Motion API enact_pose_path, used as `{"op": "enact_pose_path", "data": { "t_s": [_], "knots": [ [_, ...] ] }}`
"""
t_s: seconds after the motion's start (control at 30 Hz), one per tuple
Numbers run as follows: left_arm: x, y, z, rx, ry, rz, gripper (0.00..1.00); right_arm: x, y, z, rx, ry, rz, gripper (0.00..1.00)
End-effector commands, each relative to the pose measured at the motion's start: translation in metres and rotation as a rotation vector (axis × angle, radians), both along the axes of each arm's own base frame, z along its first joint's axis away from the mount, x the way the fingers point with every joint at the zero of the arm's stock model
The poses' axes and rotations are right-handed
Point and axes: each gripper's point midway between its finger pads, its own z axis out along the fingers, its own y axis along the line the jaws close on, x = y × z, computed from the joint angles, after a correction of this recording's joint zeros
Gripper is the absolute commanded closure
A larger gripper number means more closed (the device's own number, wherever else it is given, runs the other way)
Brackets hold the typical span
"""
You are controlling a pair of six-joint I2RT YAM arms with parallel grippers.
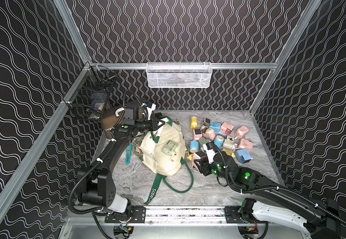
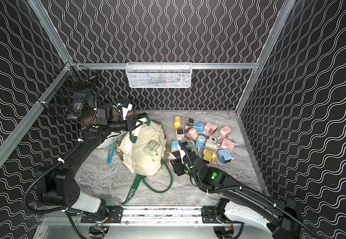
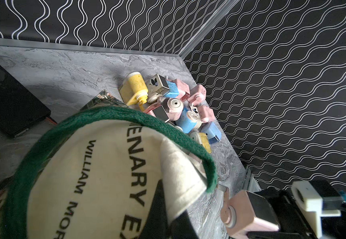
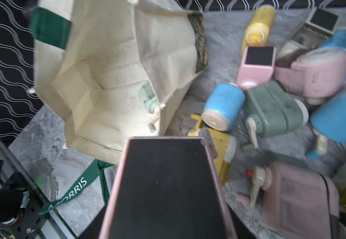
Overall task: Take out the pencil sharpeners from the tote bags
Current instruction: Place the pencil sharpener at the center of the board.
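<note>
Pink boxy dark-faced plastic sharpener [image 4: 168, 186], clamped in right gripper [image 1: 198, 159], three o'clock of cream canvas tote bag [image 1: 163, 165]! Left gripper [image 1: 158, 124], closed, pinches its eleven-o'clock rim; a slip could bury the pale green sharpener [image 1: 169, 150] on its canvas.

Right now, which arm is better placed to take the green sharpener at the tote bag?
The right, probably. The left gripper is shut on the tote bag. The right gripper is near the green sharpener but must first drop its pink sharpener.
</note>
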Motion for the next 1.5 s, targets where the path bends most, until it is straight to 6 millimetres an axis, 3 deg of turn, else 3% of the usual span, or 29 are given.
{"op": "enact_pose_path", "data": {
  "t_s": [0.0, 0.33, 0.63, 1.1, 1.3, 1.4, 1.47],
  "knots": [
    [0.003, -0.001, 0.009, -0.01, -0.045, -0.008, 1.0, -0.002, -0.022, -0.024, -0.042, 0.064, -0.109, 0.57],
    [0.003, -0.002, 0.01, -0.017, -0.046, -0.014, 1.0, -0.016, -0.043, -0.07, -0.103, 0.186, -0.182, 0.58],
    [0.002, -0.002, 0.011, -0.022, -0.048, -0.015, 1.0, -0.015, -0.048, -0.091, -0.169, 0.214, -0.211, 0.59],
    [0.001, -0.003, 0.011, -0.027, -0.045, -0.018, 1.0, 0.038, -0.036, -0.126, -0.327, 0.12, -0.326, 0.61],
    [0.002, -0.003, 0.011, -0.025, -0.043, -0.018, 1.0, 0.066, -0.036, -0.133, -0.28, 0.113, -0.397, 0.61],
    [0.002, -0.003, 0.011, -0.027, -0.043, -0.02, 1.0, 0.072, -0.033, -0.139, -0.274, 0.11, -0.388, 0.58],
    [0.002, -0.003, 0.011, -0.028, -0.043, -0.02, 1.0, 0.072, -0.031, -0.143, -0.278, 0.115, -0.373, 0.48]
  ]
}}
